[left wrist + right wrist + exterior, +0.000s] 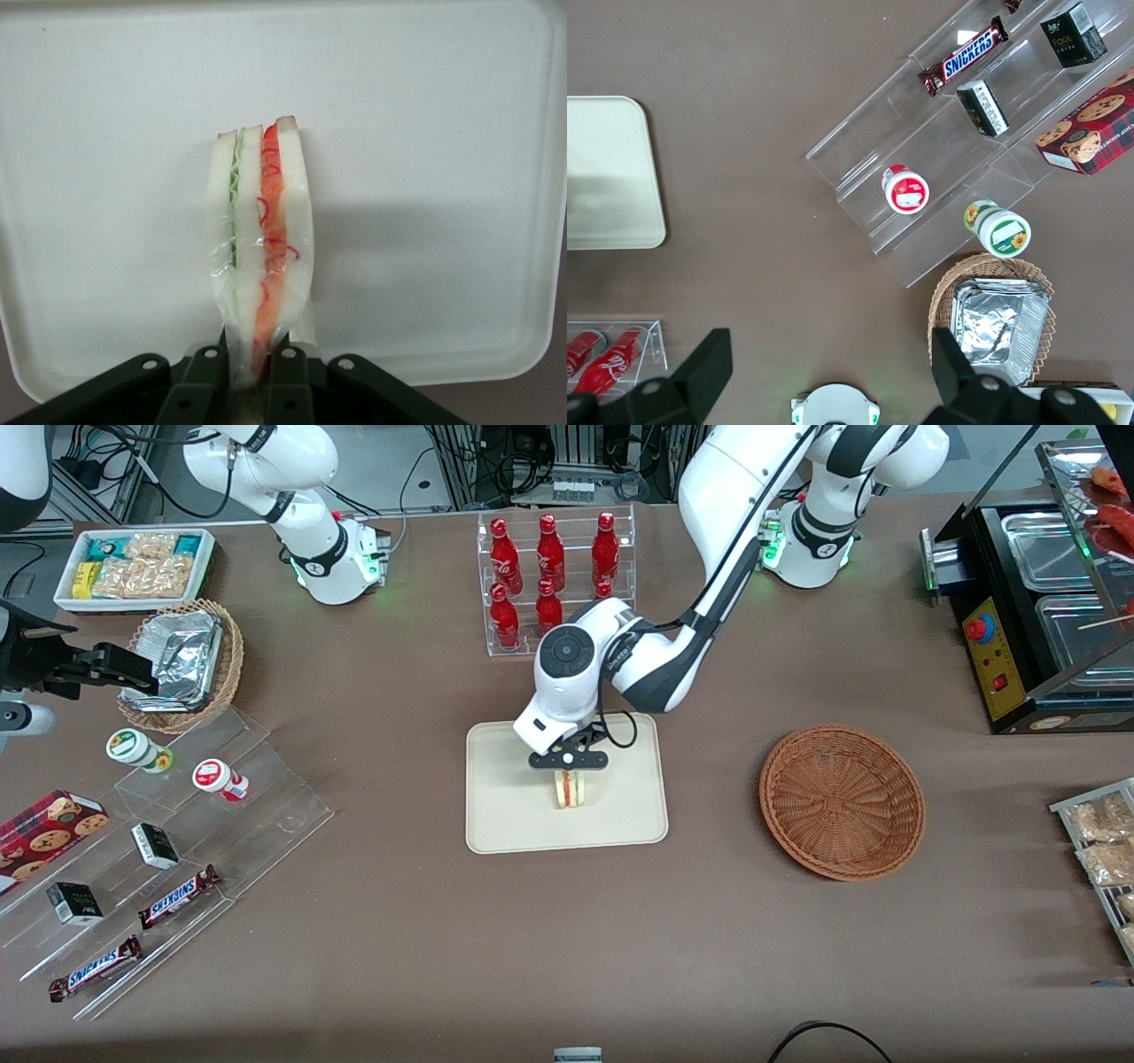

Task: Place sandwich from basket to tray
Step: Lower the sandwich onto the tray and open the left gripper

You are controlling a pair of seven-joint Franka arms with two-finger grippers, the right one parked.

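Note:
The sandwich (571, 788) (260, 239) is a wrapped wedge of pale bread with green and red-orange filling along its cut edge. My left gripper (571, 772) (251, 367) is shut on its narrow end and holds it over the middle of the cream tray (505, 824) (425, 133). Whether the sandwich touches the tray surface I cannot tell. The reddish-brown woven basket (842, 800) stands empty beside the tray, toward the working arm's end of the table.
A clear rack of red bottles (551, 571) stands farther from the front camera than the tray. Toward the parked arm's end are a stepped acrylic shelf (168, 850) with snack bars and small boxes, a foil-lined wicker basket (186, 664) and a white tub (133, 567) of snack packets. A black appliance (1036, 611) stands at the working arm's end.

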